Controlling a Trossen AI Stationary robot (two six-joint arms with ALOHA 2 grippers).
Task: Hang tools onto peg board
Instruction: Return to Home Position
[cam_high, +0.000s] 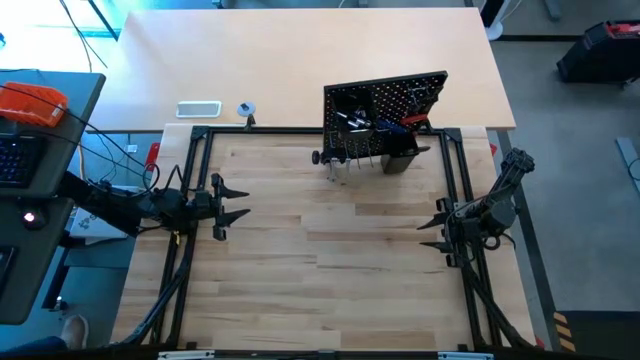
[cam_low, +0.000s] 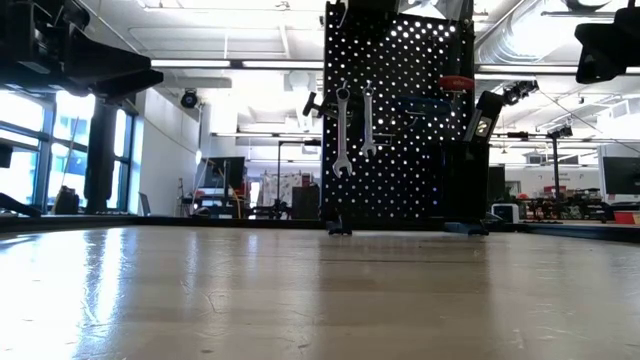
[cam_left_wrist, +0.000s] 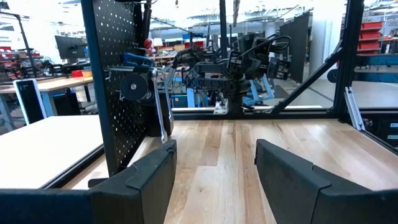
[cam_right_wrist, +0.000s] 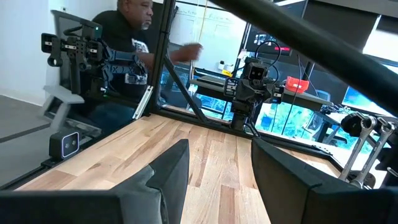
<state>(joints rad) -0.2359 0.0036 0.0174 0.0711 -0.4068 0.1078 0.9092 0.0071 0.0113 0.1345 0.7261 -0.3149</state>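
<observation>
Quick rundown of your setup. Your left hand (cam_high: 240, 202) hovers over the left side of the tabletop (cam_high: 330, 260), fingers partly spread with nothing between them. You can see the same from its wrist camera: just bare wood in the gap. Your right hand (cam_high: 422, 236) is over on the right side, also partly open and holding nothing. The two hands face each other across the middle and are well apart.

The peg board (cam_high: 385, 115) stands upright at the far edge of the tabletop, a bit right of centre, so it's nearer your right arm than your left. From table level you get two silver wrenches (cam_low: 342, 130) hanging side by side on the left part of the board, heads up. A red-handled tool (cam_low: 457, 82) sits higher up toward the right edge. From above there's a blue-handled tool (cam_high: 388, 126) near the middle of the board and a small black bin (cam_high: 400, 155) at its lower right.

Neither hand touches the board or any tool. Past the table, the right wrist camera catches a person (cam_right_wrist: 134, 37) in a dark shirt sitting there.
</observation>
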